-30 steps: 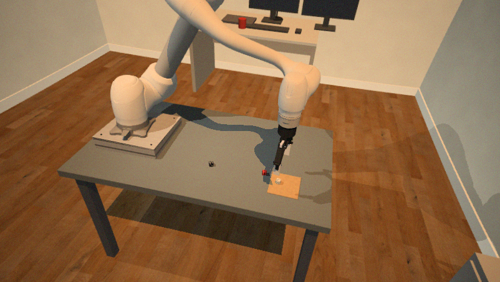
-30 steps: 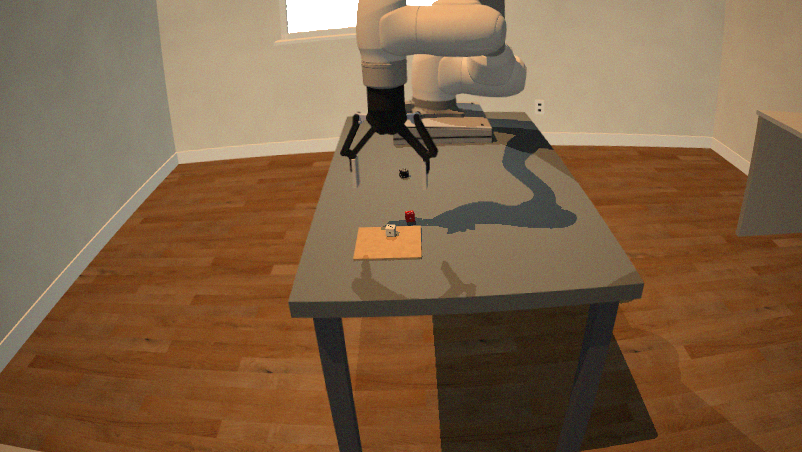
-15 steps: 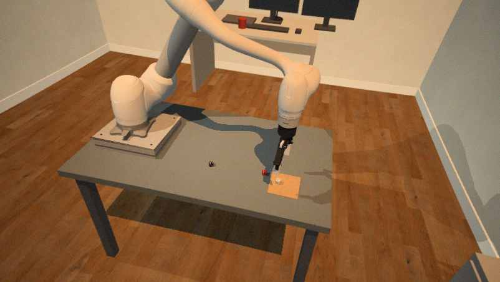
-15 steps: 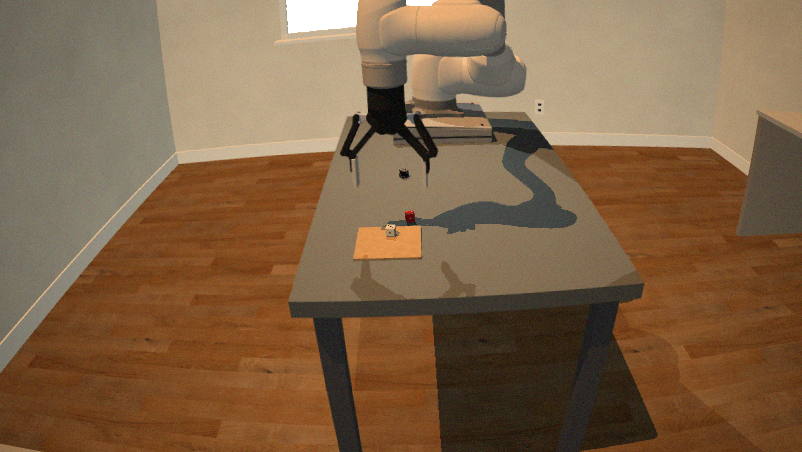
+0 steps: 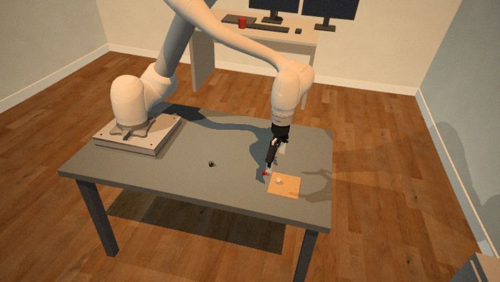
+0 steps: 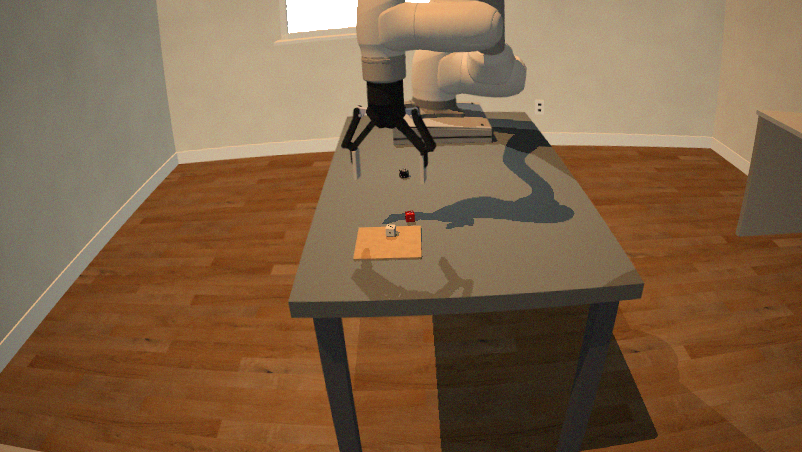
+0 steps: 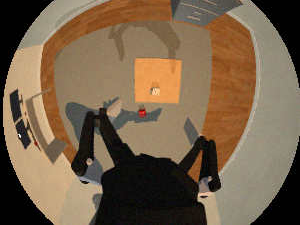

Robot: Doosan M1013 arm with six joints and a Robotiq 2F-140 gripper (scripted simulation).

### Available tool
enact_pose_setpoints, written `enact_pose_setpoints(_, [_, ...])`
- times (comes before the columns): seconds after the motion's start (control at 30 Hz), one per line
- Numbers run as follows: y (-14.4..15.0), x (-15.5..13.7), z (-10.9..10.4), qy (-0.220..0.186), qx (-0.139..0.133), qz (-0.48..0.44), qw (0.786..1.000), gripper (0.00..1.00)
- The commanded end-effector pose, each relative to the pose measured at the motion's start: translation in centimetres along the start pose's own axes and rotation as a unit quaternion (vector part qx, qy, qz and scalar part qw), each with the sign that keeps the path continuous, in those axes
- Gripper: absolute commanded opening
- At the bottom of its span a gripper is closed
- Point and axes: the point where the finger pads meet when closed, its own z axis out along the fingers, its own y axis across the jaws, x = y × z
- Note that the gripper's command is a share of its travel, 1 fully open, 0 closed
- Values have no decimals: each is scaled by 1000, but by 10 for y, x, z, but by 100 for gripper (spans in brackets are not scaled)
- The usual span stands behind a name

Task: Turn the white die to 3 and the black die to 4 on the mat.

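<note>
Where you look for the square orange-tan mat [image 5: 288, 188] [image 6: 387, 248] [image 7: 165, 71], you find it lying flat on the grey rectangular table [image 5: 174, 150] [image 6: 505, 263] [image 7: 90, 54], the landmark for every entry below.

Item, claw: one black two-finger gripper [image 5: 275, 159] [image 6: 389, 175] [image 7: 154, 114] with pale finger pads, spread wide, nothing between them. You have it raised above the table, on the arm-base side of the mat, pointing down.

Item, white cubic die with dark pips [image 5: 277, 181] [image 6: 390, 230] [image 7: 155, 91]: on the mat, fully inside its border, toward the edge facing the arm base. It lies lower than the claw and apart from both fingers. Its top number is too small for you to read surely.

Item, black cubic die with pale pips [image 5: 211, 163] [image 6: 403, 174]: off the mat, well apart from it on the arm-base side, apart from the claw; top number unreadable.

Item, red cubic die [image 5: 264, 172] [image 6: 409, 216] [image 7: 142, 113]: off the mat, just beside its arm-base edge and near the white one. You have it standing roughly between the black die and the mat, below the claw and untouched.
</note>
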Motion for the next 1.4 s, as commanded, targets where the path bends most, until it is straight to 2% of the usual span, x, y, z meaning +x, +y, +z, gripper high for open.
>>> enact_pose_setpoints(0.0, [15, -59, -3, 2, 1, 83, 997, 100])
enact_pose_setpoints(0.03, [15, -59, -3, 2, 1, 83, 997, 100])
enact_pose_setpoints(0.07, [21, -89, -3, 1, 1, 122, 993, 100])
enact_pose_setpoints(0.1, [23, -95, -3, 1, 1, 130, 992, 100])
enact_pose_setpoints(0.17, [30, -135, -1, 1, 1, 180, 984, 100])
enact_pose_setpoints(0.2, [30, -135, -1, 1, 1, 180, 984, 100])
enact_pose_setpoints(0.23, [35, -167, 1, 1, 1, 219, 976, 100])
enact_pose_setpoints(0.3, [36, -176, 2, 1, 1, 230, 973, 100])
enact_pose_setpoints(0.33, [41, -211, 6, 1, 1, 271, 962, 100])
enact_pose_setpoints(0.37, [41, -216, 6, 1, 1, 276, 961, 100])
enact_pose_setpoints(0.4, [44, -243, 10, 1, 1, 308, 951, 100])
enact_pose_setpoints(0.5, [45, -251, 11, 1, 1, 316, 949, 100])
enact_pose_setpoints(0.57, [49, -300, 19, 1, 1, 371, 929, 100])
enact_pose_setpoints(0.7, [50, -318, 23, 1, 1, 390, 921, 100])
enact_pose_setpoints(0.73, [50, -318, 23, 1, 1, 390, 921, 29])
enact_pose_setpoints(1.37, [50, -318, 23, 1, 1, 390, 921, 29])
